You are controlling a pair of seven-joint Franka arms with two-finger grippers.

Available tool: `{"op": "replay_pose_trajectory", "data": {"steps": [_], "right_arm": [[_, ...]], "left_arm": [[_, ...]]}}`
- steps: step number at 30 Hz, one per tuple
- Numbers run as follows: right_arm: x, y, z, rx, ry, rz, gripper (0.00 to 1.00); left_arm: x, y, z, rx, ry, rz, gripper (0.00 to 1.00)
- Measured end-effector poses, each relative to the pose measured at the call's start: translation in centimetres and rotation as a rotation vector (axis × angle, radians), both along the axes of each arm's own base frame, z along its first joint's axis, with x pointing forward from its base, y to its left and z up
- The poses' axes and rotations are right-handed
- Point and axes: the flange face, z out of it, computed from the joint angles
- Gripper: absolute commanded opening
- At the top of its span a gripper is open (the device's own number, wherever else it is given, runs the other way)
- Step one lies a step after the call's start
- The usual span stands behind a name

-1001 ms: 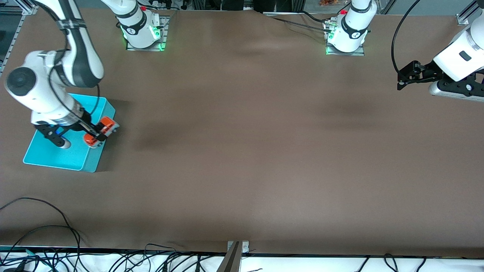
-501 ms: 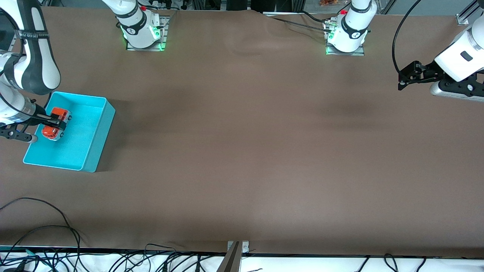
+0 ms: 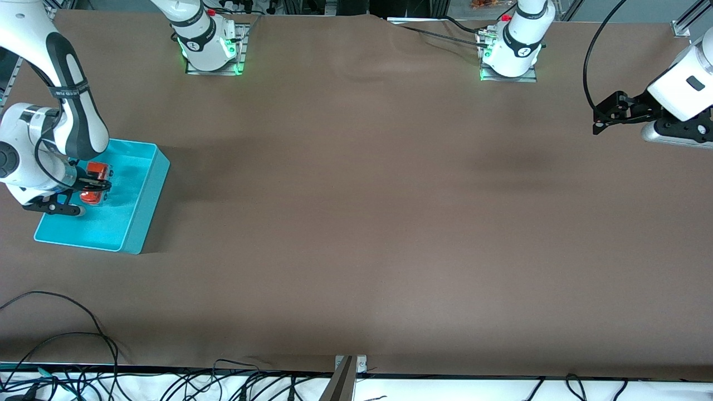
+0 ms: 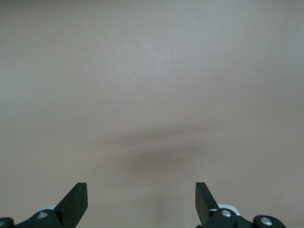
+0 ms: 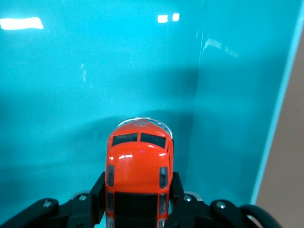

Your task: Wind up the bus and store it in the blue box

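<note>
brown bench [image 3: 356, 223]: we see the right tool [image 3: 94, 186] gripping the bus [image 3: 96, 175] over the blue box [image 3: 146, 189] for storage; the left tool [image 4: 141, 204] waits wide over bare bench.

We are gripping the bus [image 5: 139, 173] between our right gripper [image 5: 137, 202] fingers, nose pointing at the blue box [image 5: 228, 114] wall, over its floor.

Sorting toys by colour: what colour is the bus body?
Orange-red, with dark windows; the bus shows best in the right wrist view.
</note>
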Motion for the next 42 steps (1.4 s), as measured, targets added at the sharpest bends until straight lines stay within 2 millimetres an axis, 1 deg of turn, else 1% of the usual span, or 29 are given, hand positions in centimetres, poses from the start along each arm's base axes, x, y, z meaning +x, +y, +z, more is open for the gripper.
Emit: {"op": "replay_pose_trajectory", "data": {"steps": [6, 11, 13, 17, 18, 19, 20, 21, 22, 24, 25, 30, 35, 39, 42], "right_arm": [[-0.5, -0.6, -1.4, 0.004, 0.024, -0.010, 0.00], [-0.6, -0.8, -2.3, 0.006, 0.029, -0.012, 0.00], [-0.6, -0.8, -2.7, 0.007, 0.027, -0.010, 0.00], [-0.6, -0.8, -3.3, 0.008, 0.022, -0.006, 0.33], [-0.5, -0.8, -3.4, 0.008, 0.021, -0.005, 0.46], [-0.5, -0.8, -3.4, 0.007, 0.020, -0.005, 0.65], [-0.5, -0.8, -3.4, 0.007, 0.020, -0.005, 0.77], [-0.5, -0.8, -3.4, 0.007, 0.020, -0.005, 0.87], [-0.5, -0.8, -3.4, 0.008, 0.020, -0.005, 0.91], [-0.5, -0.7, -3.5, 0.009, 0.021, -0.003, 0.95], [-0.5, -0.6, -3.6, 0.010, 0.022, -0.002, 1.00], [-0.3, 0.1, -4.2, 0.017, 0.027, 0.011, 1.00], [0.1, 0.9, -3.9, 0.022, 0.021, 0.023, 1.00], [0.5, 1.3, -2.8, 0.023, 0.028, 0.026, 1.00], [0.9, 1.4, -1.1, 0.019, 0.033, 0.020, 1.00]], "left_arm": [[0.0, 0.3, 0.0, 0.000, 0.000, 0.006, 1.00], [0.1, 1.1, 0.0, 0.000, -0.001, 0.020, 1.00], [0.2, 1.4, 0.3, -0.001, -0.011, 0.027, 1.00], [0.3, 2.5, 1.4, -0.002, -0.036, 0.046, 1.00], [0.3, 2.8, 1.6, -0.002, -0.041, 0.051, 1.00], [0.3, 2.9, 1.8, -0.002, -0.044, 0.054, 1.00], [0.3, 3.1, 1.9, -0.002, -0.047, 0.057, 1.00], [0.3, 3.2, 2.0, -0.002, -0.048, 0.059, 1.00], [0.3, 3.3, 2.0, -0.002, -0.049, 0.060, 1.00], [0.3, 3.3, 2.0, -0.002, -0.049, 0.060, 1.00], [0.3, 3.3, 2.0, -0.002, -0.049, 0.060, 1.00], [0.4, 3.2, 1.9, -0.002, -0.047, 0.059, 1.00], [0.5, 3.2, 1.6, -0.002, -0.042, 0.059, 1.00], [0.6, 3.2, 1.5, -0.002, -0.040, 0.059, 1.00], [0.6, 3.1, 1.5, -0.002, -0.040, 0.057, 1.00]]}}
